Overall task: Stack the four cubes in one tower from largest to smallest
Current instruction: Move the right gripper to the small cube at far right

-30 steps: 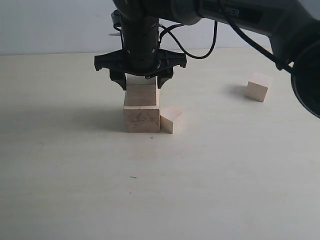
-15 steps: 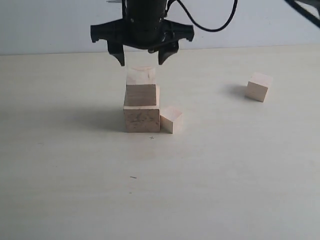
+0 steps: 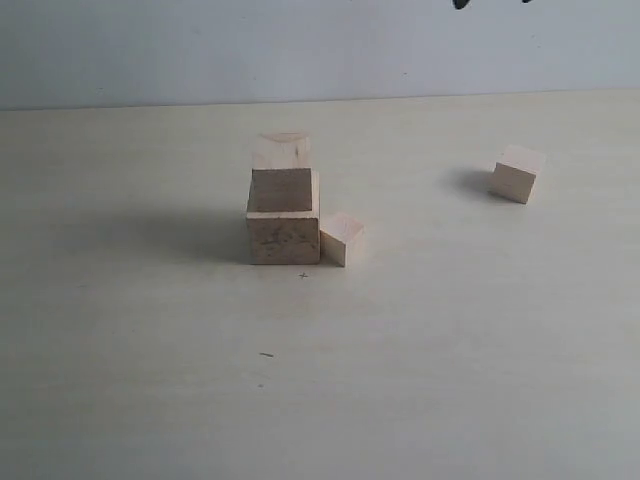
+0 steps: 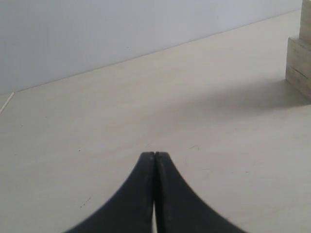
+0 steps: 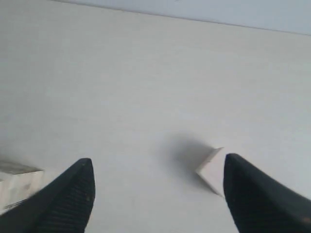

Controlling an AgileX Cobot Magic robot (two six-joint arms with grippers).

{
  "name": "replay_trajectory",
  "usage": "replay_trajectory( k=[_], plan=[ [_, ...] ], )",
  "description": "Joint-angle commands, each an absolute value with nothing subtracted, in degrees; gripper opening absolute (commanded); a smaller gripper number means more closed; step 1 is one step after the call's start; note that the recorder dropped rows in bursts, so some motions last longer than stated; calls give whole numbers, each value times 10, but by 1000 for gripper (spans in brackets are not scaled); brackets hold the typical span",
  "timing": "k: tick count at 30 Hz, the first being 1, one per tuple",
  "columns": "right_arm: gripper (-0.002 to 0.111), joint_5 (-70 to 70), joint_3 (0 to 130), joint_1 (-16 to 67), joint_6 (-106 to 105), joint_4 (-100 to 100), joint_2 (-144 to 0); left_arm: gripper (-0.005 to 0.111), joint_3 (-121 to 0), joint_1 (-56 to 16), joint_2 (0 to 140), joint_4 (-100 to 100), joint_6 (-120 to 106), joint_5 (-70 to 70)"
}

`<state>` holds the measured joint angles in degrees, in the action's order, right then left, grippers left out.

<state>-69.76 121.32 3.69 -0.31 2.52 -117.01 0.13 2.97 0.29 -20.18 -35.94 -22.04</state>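
The largest cube (image 3: 283, 240) stands mid-table with a narrower cube (image 3: 281, 152) resting on top of it. The smallest cube (image 3: 343, 238) sits on the table against the largest one's right side. Another cube (image 3: 516, 173) lies alone at the far right. My right gripper (image 5: 158, 160) hovers high over the table, open and empty, with a pale cube corner (image 5: 210, 171) beside one finger and a block's edge (image 5: 17, 183) past the other. My left gripper (image 4: 155, 154) is shut on nothing, low over the table, with the stepped two-cube stack (image 4: 297, 63) at the frame's edge.
The pale table (image 3: 420, 350) stretches wide in front of and to the left of the stack. A light wall (image 3: 150, 50) bounds its far edge. Only a dark scrap of the arm (image 3: 460, 3) shows at the top of the exterior view.
The right gripper has risen from around the upper cube, open, and left the exterior view. The upper cube stays on the largest one. The left gripper has not moved.
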Motion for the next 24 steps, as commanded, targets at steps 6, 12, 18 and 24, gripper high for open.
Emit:
replay_trajectory(
  k=[6,12,18,24],
  plan=[
    [69,-700,1166,-57,-193,172,-1204,0,0,29,0,-202,-358,-213],
    [71,-698,1151,-57,-295,170,-1225,0,0,29,0,-202,-358,-213],
    [76,-700,1151,-68,-379,176,-1291,0,0,29,0,-202,-358,-213],
    [76,-686,1151,-78,-483,116,-1313,0,0,29,0,-202,-358,-213]
  ],
)
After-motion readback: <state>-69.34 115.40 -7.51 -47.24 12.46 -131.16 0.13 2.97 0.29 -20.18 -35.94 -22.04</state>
